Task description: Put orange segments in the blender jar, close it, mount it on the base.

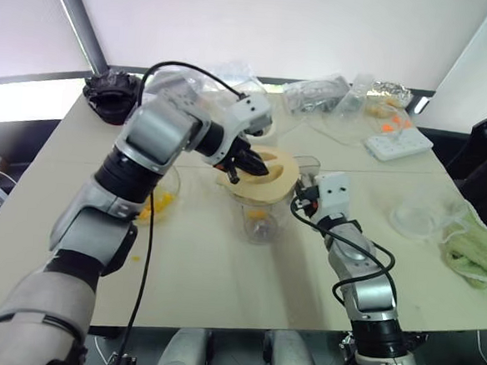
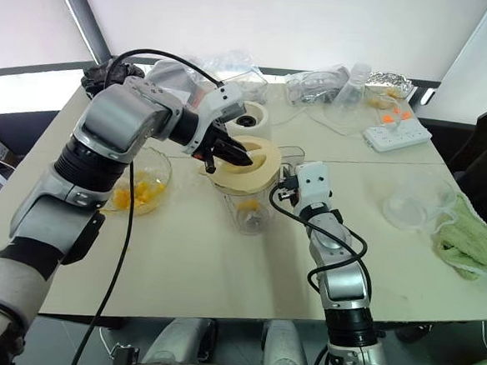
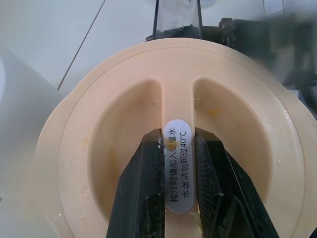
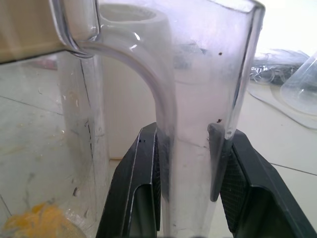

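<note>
Cream lid (image 3: 168,124) sits tilted on blender jar (image 2: 250,208).

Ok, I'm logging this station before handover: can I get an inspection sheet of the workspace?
Surface: pale table.
Job's things: blender jar upright, orange segments inside; lid on its mouth; base behind.
Clutter: glass bowl of fruit, towel, plastic bags.
Grippers: left gripper shut on the lid's ridge; right gripper shut on the jar's handle.
Cables: power strip.
Surroundings: window blinds.
</note>
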